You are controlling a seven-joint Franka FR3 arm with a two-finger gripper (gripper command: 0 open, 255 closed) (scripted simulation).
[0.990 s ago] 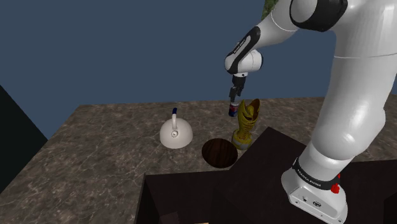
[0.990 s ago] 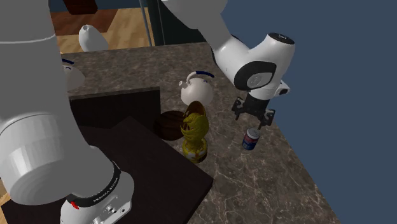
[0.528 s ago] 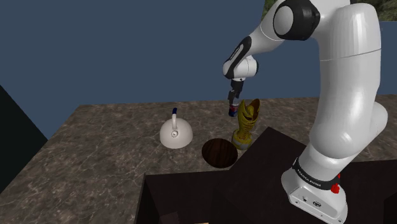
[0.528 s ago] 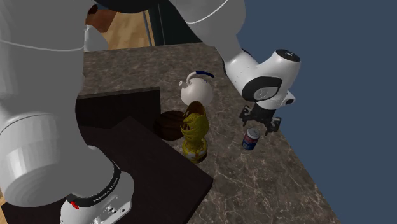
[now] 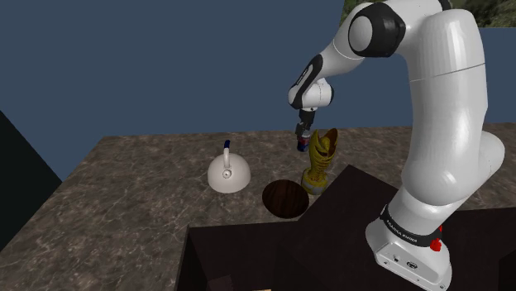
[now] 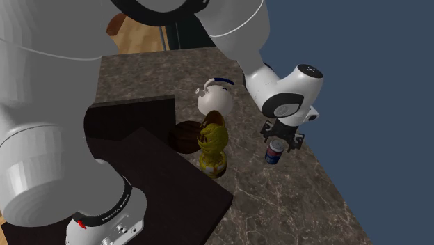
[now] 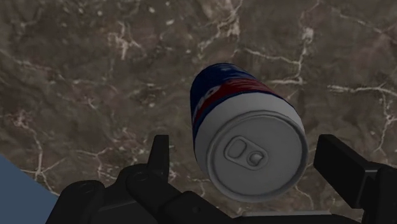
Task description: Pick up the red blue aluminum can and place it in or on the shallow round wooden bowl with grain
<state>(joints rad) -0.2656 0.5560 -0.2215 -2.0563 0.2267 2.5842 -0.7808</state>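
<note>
My pincer (image 7: 250, 162) gapes wide, fingers (image 7: 159, 156) flanking but not touching the upright red-and-blue can (image 7: 245, 121) on the brown marbled counter (image 7: 95, 70), with the yellow vase (image 6: 213, 143) between it and the dark wooden bowl (image 6: 184, 137).

The cylindrical blue-and-red aluminum can (image 7: 248, 140) has a plain silver lid with a pull tab. It stands upright on the brown veined stone countertop (image 5: 140, 190). The shallow round dark-brown wooden bowl (image 5: 285, 198) rests right side up on the same surface, near the can (image 6: 275, 151) but apart from it. Its grain appears faint.
</note>
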